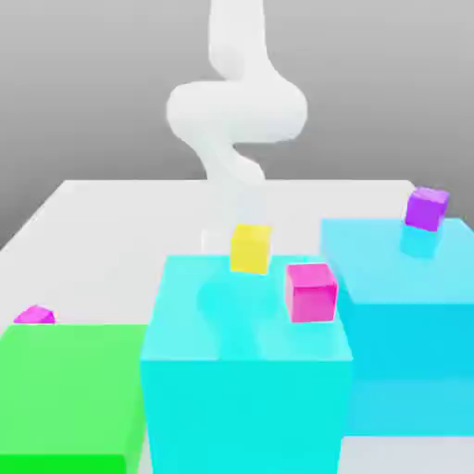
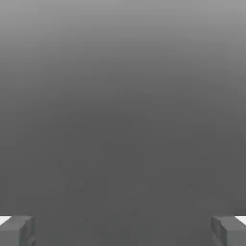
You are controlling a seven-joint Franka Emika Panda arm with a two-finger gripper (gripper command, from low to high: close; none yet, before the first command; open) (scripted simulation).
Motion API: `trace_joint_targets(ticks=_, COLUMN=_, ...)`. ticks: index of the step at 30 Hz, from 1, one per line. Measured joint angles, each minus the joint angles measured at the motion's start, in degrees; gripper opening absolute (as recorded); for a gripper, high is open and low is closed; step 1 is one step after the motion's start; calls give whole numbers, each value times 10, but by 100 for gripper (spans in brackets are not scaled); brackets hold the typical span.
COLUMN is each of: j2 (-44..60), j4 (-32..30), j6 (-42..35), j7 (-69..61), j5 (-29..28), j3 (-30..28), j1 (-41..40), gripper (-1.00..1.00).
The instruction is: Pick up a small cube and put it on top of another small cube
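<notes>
Backdrop: plain grey, darkening downward to the pale table [image 1: 130, 231], which runs across the middle of the exterior view.
Green block [image 1: 69, 389]: large, in the lower left corner.
Small magenta cube [image 1: 35, 316]: at the left edge of the frame, just above the green block's far edge, which hides its lower part.
Cyan block [image 1: 245, 407]: large, lower centre.
Robot arm [image 1: 236, 111]: white, upper centre, beyond the blocks.
Yellow cube [image 1: 250, 249]: centre of the frame, overlapping the cyan block's far edge.
Hot-pink cube [image 1: 311, 293]: right of centre, over the right side of the cyan block's top.
Blue block [image 1: 407, 352]: large, lower right.
Violet cube [image 1: 427, 209]: upper right, tilted, at the blue block's far edge; contact is unclear.
Gripper [image 2: 123, 231]: open, its fingers wide apart in the hand view, grey between them.
</notes>
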Motion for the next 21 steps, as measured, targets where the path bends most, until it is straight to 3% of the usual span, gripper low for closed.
trace_joint_targets(ticks=12, j2=256, j4=-97, j6=130, j7=190, j5=82, j3=-115, j1=-132, gripper=0)
trace_joint_targets(ticks=21, j2=438, j4=-170, j6=229, j7=357, j5=104, j3=-194, j1=-253, gripper=0)
